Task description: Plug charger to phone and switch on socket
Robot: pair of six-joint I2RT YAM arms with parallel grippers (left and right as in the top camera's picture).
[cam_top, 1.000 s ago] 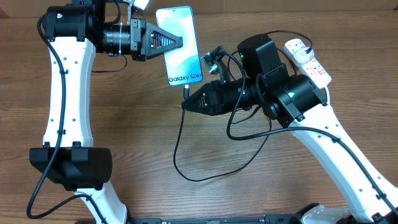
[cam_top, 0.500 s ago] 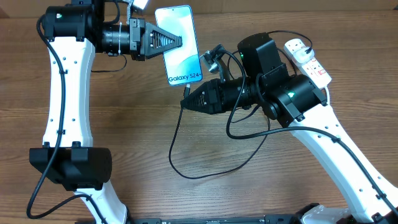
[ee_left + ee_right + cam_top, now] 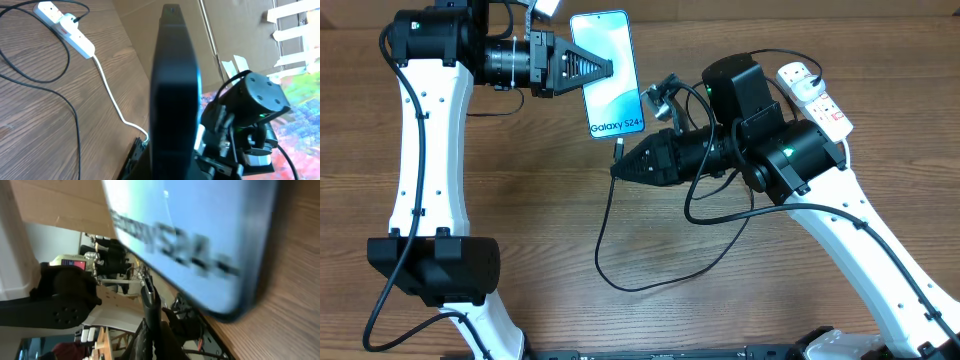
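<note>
The phone [image 3: 616, 100], its light blue screen facing up, is held above the table near the far edge with my left gripper [image 3: 609, 66] shut on its side. In the left wrist view the phone [image 3: 172, 85] shows edge-on as a dark slab. My right gripper [image 3: 616, 167] is shut on the charger's connector tip [image 3: 618, 145], just below the phone's short edge with the dark text. In the right wrist view the connector tip [image 3: 148, 293] points up beside the phone [image 3: 190, 225], apart from it. The black charger cable [image 3: 620, 275] loops over the table. The socket [image 3: 814, 95] lies at the far right.
The socket [image 3: 65, 27] and its thick white cord [image 3: 112, 95] run down the table's right side, with the black cable [image 3: 75, 125] curving beside them. The right arm's black body [image 3: 760, 120] lies between phone and socket. Both white arm bases stand at the near edge.
My right gripper has shifted slightly under the phone's lower edge with the connector in it, and the cable loop has swayed a little. The left arm and phone have stayed put.
</note>
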